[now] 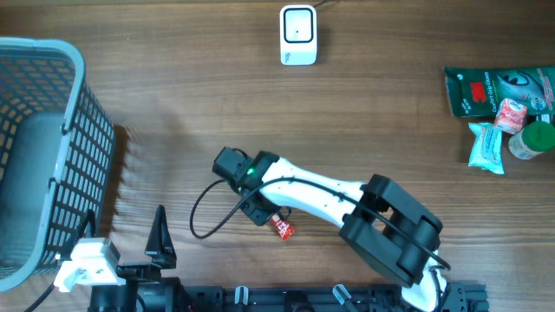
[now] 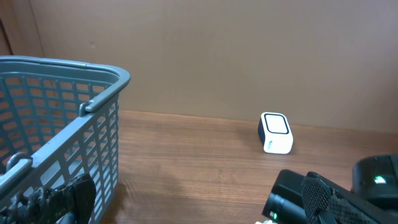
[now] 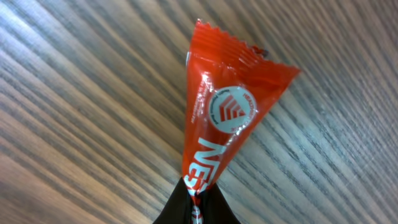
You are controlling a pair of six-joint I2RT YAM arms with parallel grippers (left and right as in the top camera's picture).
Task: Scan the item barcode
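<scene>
Wooden table (image 1: 173, 104). Nearest, the left gripper (image 1: 123, 238) stands released beside the grey basket (image 1: 52, 61), which is cut off at left. The right gripper (image 3: 196, 208) pinches 1 red wrapper (image 3: 224, 124) at near centre, its tail hidden between the fingers. Far centre sits the white scanner (image 1: 297, 35); far right, the packets (image 1: 499, 104) are cropped.

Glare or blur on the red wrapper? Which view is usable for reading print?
Right wrist: red wrapper sharp, mild sheen streaks on the foil, logo legible; right gripper an underexposed dark wedge. Overhead: evenly lit, red wrapper too small to read. Left wrist: wrapper not visible.
</scene>
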